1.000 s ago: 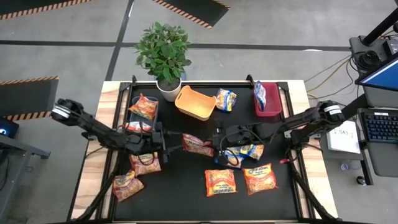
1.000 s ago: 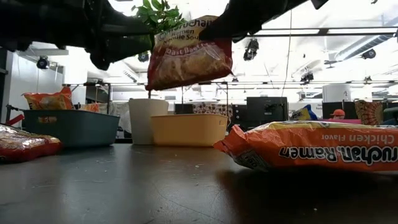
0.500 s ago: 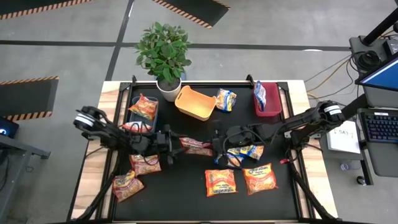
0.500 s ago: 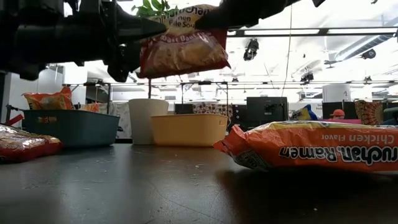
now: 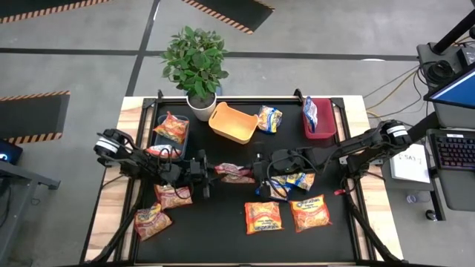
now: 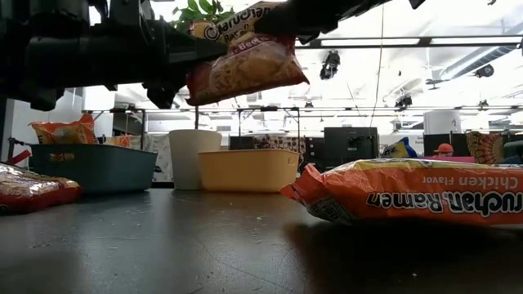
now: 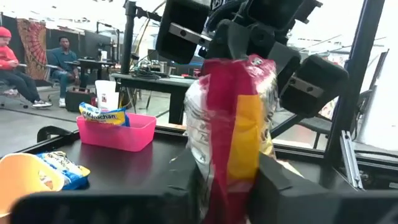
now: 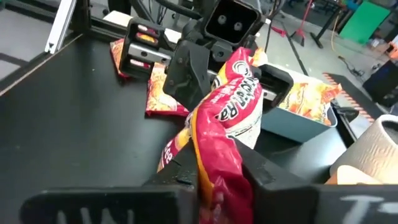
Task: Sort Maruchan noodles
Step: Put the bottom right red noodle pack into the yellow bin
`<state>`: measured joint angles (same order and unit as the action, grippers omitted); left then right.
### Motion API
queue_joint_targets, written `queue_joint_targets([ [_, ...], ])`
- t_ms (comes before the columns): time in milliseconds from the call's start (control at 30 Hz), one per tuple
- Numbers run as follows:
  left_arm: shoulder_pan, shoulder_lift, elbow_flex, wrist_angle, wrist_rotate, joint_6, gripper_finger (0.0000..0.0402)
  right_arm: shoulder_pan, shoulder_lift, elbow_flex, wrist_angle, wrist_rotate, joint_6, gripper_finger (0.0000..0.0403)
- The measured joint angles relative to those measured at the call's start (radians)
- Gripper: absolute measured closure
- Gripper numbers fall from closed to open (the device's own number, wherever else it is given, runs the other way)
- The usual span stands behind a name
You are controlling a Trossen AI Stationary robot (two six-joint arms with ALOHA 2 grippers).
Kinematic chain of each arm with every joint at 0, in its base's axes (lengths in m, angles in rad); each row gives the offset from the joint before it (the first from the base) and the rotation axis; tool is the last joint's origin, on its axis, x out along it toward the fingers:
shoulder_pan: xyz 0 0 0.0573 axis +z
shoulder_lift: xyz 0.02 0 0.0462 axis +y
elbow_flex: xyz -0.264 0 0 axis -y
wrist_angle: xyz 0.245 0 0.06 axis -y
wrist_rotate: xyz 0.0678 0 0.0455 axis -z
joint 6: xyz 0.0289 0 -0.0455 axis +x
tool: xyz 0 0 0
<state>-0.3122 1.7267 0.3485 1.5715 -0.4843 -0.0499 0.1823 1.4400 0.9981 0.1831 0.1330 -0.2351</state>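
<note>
A pinkish-red Maruchan noodle packet hangs in the air over the middle of the black table, between my two grippers. My left gripper reaches in level from the table's left and is shut on the packet's left end. My right gripper comes from the right and is shut on its right end. In the low view the packet sits tilted, high above the table top. More packets lie flat on the table: red ones at the left, orange ones near the front, blue-and-yellow ones under my right arm. My left gripper pinches the packet's left end between its two fingers, coming level from the table's left. The packet stands on edge between them, clear of the table. My right gripper pinches the packet's crinkled right end between its two fingers, coming from the table's right and slanting slightly down. The packet stretches away from it toward my left gripper, lifted clear.
At the back stand a teal bin holding an orange packet, an orange bin, a red bin holding a blue packet, and a potted plant. A blue-and-yellow packet lies between the orange and red bins.
My left gripper has moved toward the table's right and down to the packet, and has shut on its left end. The packet, which hung below my right gripper, now sits tipped between both grippers. My right arm has kept its place.
</note>
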Motion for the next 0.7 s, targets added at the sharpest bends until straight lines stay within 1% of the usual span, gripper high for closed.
queue_joint_targets([
  [100,0.0,-0.002,-0.002,-0.001,-0.002,0.013,0.0357,-0.008,-0.004,0.005,-0.019,-0.001,0.041,0.0322],
  [200,0.0,-0.003,-0.004,-0.002,-0.004,0.031,0.0358,-0.017,-0.015,0.027,-0.066,-0.001,0.069,0.0286],
  [400,0.0,-0.024,-0.004,-0.003,-0.022,0.068,0.0356,-0.049,-0.076,0.106,-0.298,-0.001,0.151,0.0211],
  [500,0.0,-0.044,-0.005,-0.001,-0.043,0.086,0.0356,-0.061,-0.122,0.112,-0.393,0.0,0.19,0.0178],
  [633,0.0,-0.073,-0.005,-0.001,-0.048,0.112,0.0356,-0.071,-0.17,0.065,-0.411,-0.005,0.223,0.0141],
  [700,0.0,-0.08,-0.004,0.0,-0.051,0.121,0.0356,-0.078,-0.17,0.03,-0.354,-0.007,0.236,0.0127],
])
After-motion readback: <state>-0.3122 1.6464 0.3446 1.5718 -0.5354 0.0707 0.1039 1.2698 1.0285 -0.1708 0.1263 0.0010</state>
